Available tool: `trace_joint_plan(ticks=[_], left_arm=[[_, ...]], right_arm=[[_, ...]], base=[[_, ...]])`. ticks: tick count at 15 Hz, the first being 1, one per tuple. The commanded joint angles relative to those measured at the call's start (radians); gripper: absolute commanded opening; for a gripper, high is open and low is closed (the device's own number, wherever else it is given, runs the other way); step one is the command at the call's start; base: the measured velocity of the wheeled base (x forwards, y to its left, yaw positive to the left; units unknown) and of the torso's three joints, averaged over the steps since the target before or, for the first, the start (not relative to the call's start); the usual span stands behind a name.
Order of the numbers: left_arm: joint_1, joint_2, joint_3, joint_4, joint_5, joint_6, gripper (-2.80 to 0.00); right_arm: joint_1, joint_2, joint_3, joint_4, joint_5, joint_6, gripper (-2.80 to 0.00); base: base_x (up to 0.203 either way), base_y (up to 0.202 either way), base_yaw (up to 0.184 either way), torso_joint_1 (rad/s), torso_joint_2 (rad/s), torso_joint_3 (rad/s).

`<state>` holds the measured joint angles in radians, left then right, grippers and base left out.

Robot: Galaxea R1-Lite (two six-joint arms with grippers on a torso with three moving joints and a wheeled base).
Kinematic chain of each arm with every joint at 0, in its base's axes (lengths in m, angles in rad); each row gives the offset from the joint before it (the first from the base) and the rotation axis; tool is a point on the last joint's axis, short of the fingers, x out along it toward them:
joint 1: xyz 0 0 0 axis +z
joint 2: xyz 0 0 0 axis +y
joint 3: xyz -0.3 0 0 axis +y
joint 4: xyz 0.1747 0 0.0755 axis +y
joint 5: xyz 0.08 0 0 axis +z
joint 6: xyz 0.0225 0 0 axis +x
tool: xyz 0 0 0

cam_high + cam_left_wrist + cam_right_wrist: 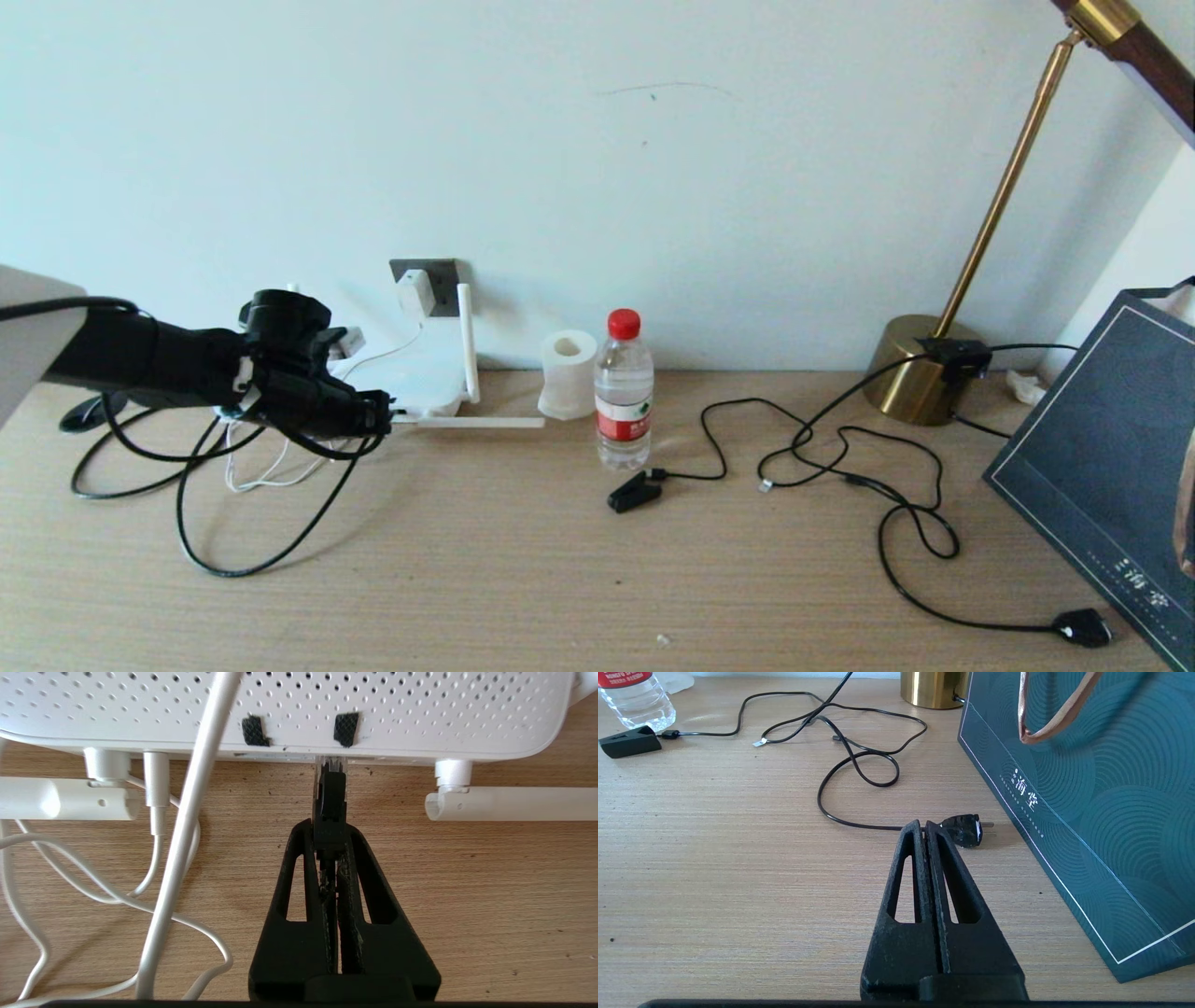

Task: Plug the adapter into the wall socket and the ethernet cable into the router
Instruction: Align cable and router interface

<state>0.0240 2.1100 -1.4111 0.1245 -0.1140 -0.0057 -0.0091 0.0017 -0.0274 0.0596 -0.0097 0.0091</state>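
Up at the wall, in the head view, the adapter [415, 291] is already sitting in the wall socket [439, 276], while the left gripper [378, 415] is reaching steeply down at the router's [411, 383] front edge. From the left wrist, the left gripper [329, 833] is pinching the ethernet cable [331, 807] by its stiff black boot, the clear tip touching a port on the router [289, 709]. That small clip is probably brittle, so holding the boot, not the limp cord, seems wise. From the right wrist, the right gripper [923, 828] is hanging closed and empty above the desk [738, 882].
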Motion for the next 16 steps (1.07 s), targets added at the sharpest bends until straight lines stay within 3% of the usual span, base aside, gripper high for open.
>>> trace_joint_plan(ticks=[1,16], left_arm=[[0.001,-0.015,0.001,0.003,-0.001,0.000,-2.80],[0.001,-0.041,0.053,-0.008,-0.001,0.000,-2.80]], right_arm=[[0.000,0.001,0.000,0.000,0.000,0.000,-2.80],[0.000,0.001,0.001,0.000,-0.001,0.000,-2.80]], base=[[0.000,0.000,0.000,0.000,0.00,0.000],[0.000,0.000,0.000,0.000,0.00,0.000]])
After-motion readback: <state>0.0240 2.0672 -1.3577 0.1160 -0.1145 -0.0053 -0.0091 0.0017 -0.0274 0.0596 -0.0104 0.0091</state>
